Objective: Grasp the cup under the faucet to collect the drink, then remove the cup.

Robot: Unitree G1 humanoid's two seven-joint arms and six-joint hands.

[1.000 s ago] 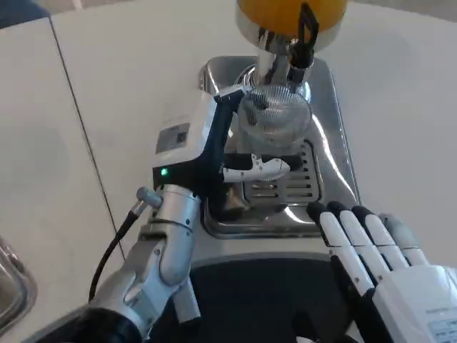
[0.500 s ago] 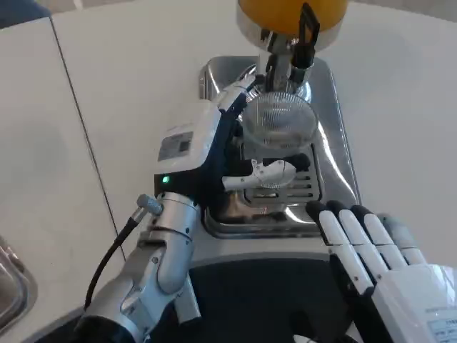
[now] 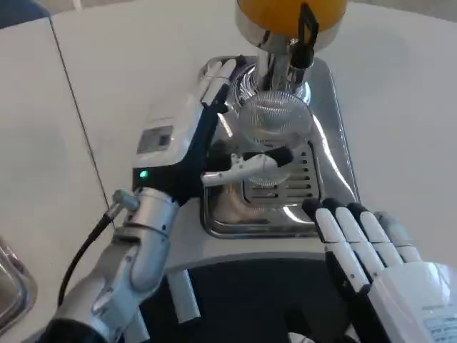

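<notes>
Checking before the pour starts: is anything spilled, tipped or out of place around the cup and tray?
Nothing stands out. The clear cup stands upright on the metal drip tray below the faucet, with the left hand beside it; no spill shows.

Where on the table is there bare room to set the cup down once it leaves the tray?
Bare white table lies right of the drip tray, and more left of it, past the left hand. It is crowded under the faucet, around the cup, and near the right hand.

Cup [image 3: 275,123] on drip tray [image 3: 335,153] under faucet [image 3: 280,66], left hand [image 3: 207,136] beside it
</notes>
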